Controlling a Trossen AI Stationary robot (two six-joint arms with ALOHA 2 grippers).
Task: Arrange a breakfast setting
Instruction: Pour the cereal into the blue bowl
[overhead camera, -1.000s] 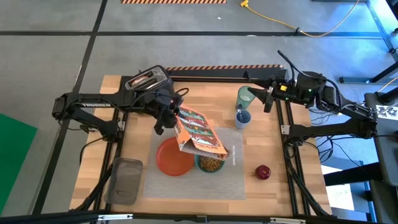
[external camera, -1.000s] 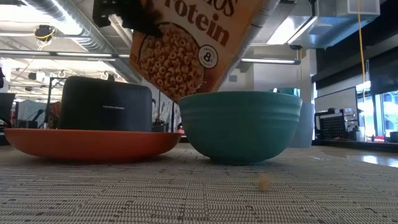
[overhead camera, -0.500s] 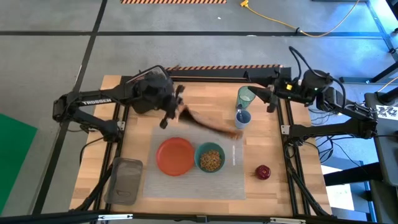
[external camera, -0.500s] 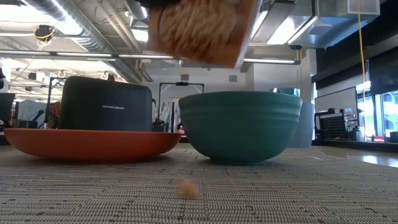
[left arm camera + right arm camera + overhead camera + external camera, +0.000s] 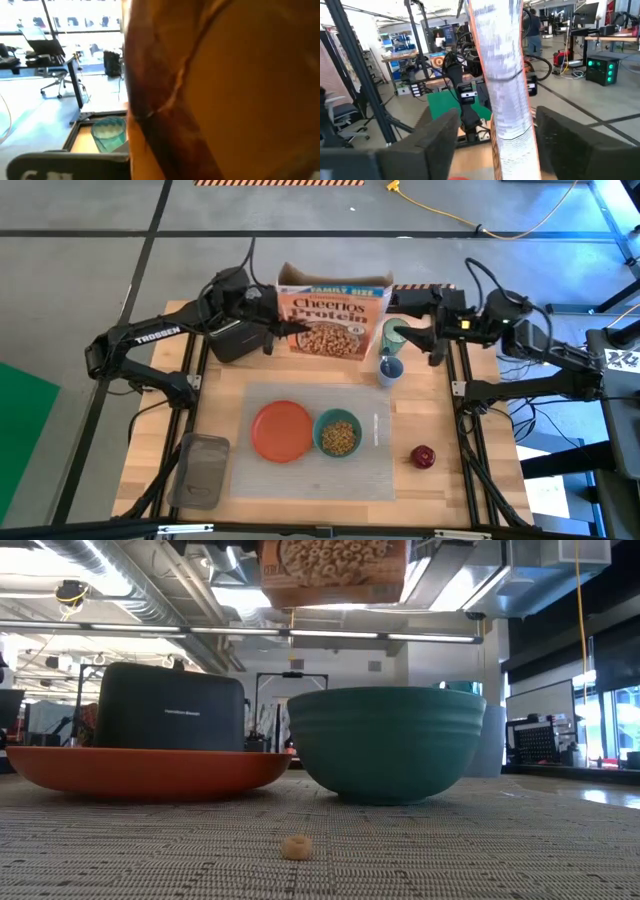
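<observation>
My left gripper (image 5: 283, 327) is shut on the orange Cheerios box (image 5: 335, 320), held high over the table's far middle; its lower end shows in the low view (image 5: 332, 568). The teal bowl (image 5: 339, 436) holds cereal and sits beside the orange plate (image 5: 281, 430) on the pale placemat (image 5: 300, 480). Cutlery (image 5: 377, 428) lies to the right of the bowl. The red apple (image 5: 423, 456) rests on the wood. The green tumbler (image 5: 394, 335) stands at the far right. My right gripper (image 5: 420, 340) is open and empty beside it. My left gripper holds the box by its left side edge (image 5: 291, 328), about halfway along, coming level from the table's left. The box fills most of the left wrist view (image 5: 225, 90) and hides the fingers. It is lifted clear, printed face toward the near edge, open top up.
The black toaster (image 5: 232, 340) stands under my left arm. A small blue cup (image 5: 389, 369) stands near the tumbler. A grey rectangular tray (image 5: 203, 470) lies at the near left. A loose cereal ring (image 5: 295, 848) lies on the mat before the bowl.
My left gripper has swung the box up and away from over the bowl toward the far edge, turning it from tipped mouth-down to upright, open top up. One cereal ring has fallen and come to rest on the placemat.
</observation>
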